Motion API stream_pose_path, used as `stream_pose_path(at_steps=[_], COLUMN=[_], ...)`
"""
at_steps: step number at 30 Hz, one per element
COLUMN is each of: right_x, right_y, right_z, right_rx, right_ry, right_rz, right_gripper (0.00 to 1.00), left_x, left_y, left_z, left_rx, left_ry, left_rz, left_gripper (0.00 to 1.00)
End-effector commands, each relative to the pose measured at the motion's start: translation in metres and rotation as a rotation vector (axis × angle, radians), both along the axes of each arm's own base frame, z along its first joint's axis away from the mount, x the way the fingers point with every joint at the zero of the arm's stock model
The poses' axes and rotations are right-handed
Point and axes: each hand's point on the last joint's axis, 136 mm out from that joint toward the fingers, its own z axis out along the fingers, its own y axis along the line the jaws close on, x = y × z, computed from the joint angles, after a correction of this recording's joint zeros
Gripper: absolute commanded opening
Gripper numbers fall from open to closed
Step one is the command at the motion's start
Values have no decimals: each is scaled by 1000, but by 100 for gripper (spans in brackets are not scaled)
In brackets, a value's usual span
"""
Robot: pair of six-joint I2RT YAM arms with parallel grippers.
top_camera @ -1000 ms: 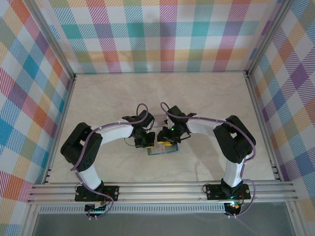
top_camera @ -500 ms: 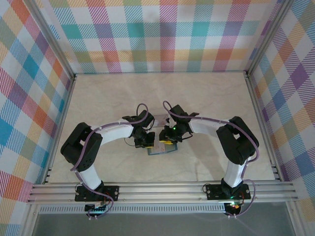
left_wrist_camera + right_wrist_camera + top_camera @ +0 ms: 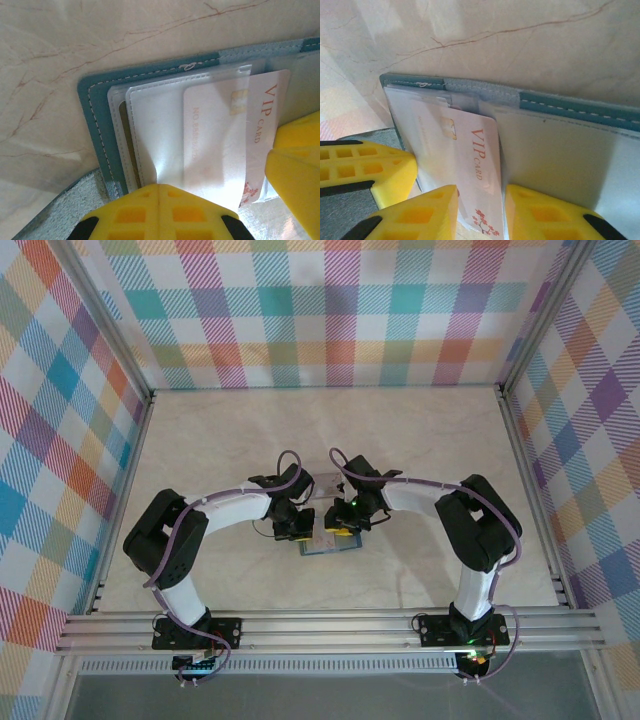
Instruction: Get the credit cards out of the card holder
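The teal card holder (image 3: 328, 548) lies open on the table between both arms. A white VIP credit card (image 3: 215, 135) sticks partway out of a clear pocket of the holder (image 3: 92, 125). My left gripper (image 3: 159, 188) is shut, its tip pressing down on that pocket, empty. My right gripper (image 3: 480, 200) has its fingers on either side of the card's (image 3: 470, 150) free end, not yet closed on it. Further cards behind the clear pockets are hard to make out.
The marble-patterned tabletop (image 3: 420, 440) stretches behind the holder. Metal rails (image 3: 330, 625) run along the near edge, and checked walls enclose the other sides. The two grippers' yellow fingers (image 3: 365, 170) sit very close together over the holder.
My right gripper's jaws have narrowed around the card's end. Both arms have stayed almost in place over the holder.
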Motion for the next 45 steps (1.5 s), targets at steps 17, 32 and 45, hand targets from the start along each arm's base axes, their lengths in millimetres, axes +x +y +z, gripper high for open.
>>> stream_pose_path(at_steps=[17, 32, 45], right_x=[-3, -3, -2], right_y=[14, 4, -31], right_z=[5, 10, 14], right_rx=[117, 78, -131], right_ry=[13, -25, -71], right_rz=[25, 33, 51], right_gripper=[22, 3, 0], left_x=[-12, -13, -13], left_y=[16, 16, 17], left_z=[-14, -14, -14], left_rx=[102, 112, 114], left_ry=[43, 50, 49], left_rz=[-21, -31, -32], left_gripper=[0, 0, 0])
